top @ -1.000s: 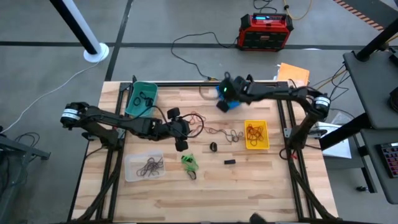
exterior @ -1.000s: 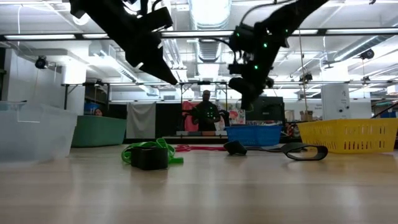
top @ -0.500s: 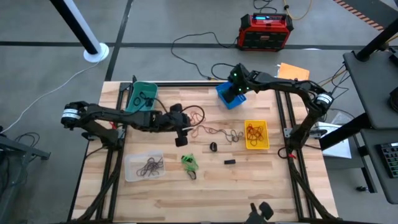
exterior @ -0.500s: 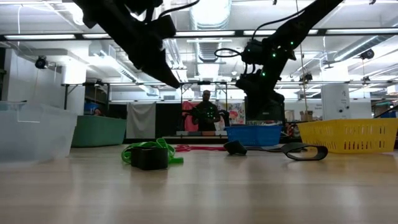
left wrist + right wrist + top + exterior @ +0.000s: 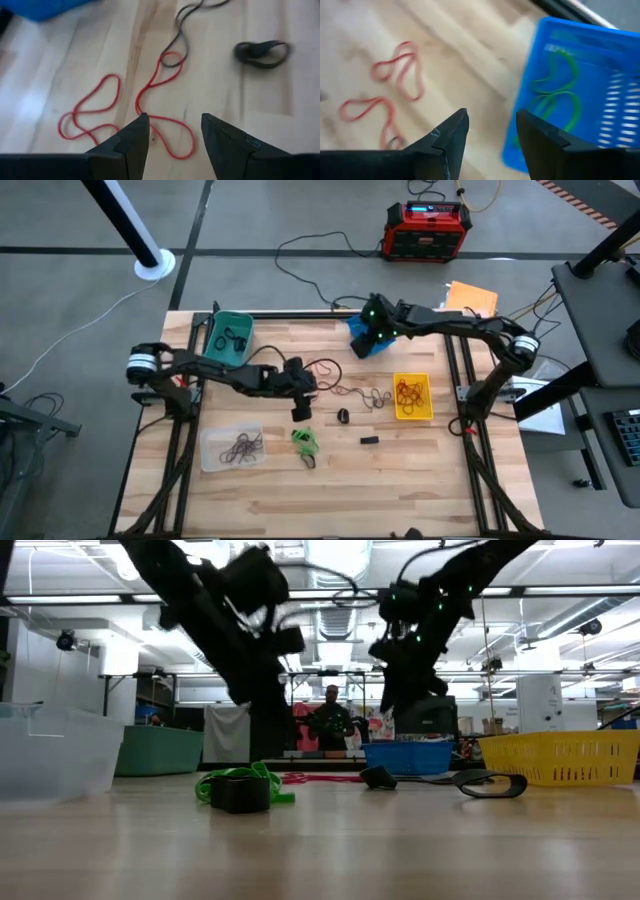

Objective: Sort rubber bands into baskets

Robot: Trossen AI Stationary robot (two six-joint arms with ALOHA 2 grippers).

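Observation:
My left gripper [image 5: 172,120] hangs open just above the table's middle [image 5: 300,402], over loose red rubber bands [image 5: 165,100]. A black band [image 5: 262,52] lies beyond them. My right gripper [image 5: 490,117] is open at the far side [image 5: 368,328], at the near edge of the blue basket [image 5: 580,85], which holds green bands [image 5: 560,90]. The same red bands [image 5: 400,70] lie flat on the wood beside that basket. The yellow basket [image 5: 412,396] holds red bands, the clear basket [image 5: 232,448] dark ones, and the teal basket [image 5: 228,337] stands far left.
A knot of green bands [image 5: 305,442] and a small black block [image 5: 370,440] lie toward the near side. Brown bands [image 5: 375,397] lie left of the yellow basket. Bare wood stretches along the near edge. A person stands in the room beyond the table [image 5: 332,720].
My left gripper has sunk toward the red bands at the table's middle and shifted a little toward the right edge, staying open. My right gripper has rolled and opened over the blue basket's near edge, ending almost where it began.

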